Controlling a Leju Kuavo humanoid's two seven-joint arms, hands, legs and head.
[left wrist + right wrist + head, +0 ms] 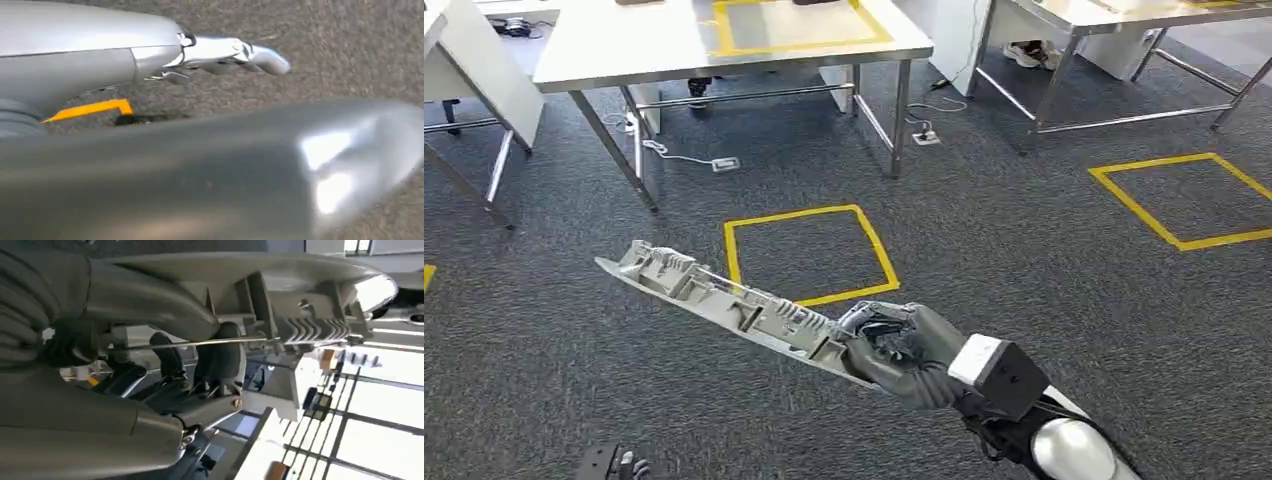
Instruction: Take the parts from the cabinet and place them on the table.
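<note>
Your right hand (902, 350) has its dark fingers (172, 357) and thick grey thumb wrapped around one end of the long grey plastic part (724, 300), so the part is held in the air above the carpeted floor (1024, 260), reaching out to the left of the hand and slightly tilted. Just beyond it, a yellow taped square (809, 255) marks the floor. Further ahead stands the surface (624, 45), bearing its own yellow taped outline (799, 28). Your left hand (235, 52) hangs over the carpet, with its fingers held out straight and close together.
</note>
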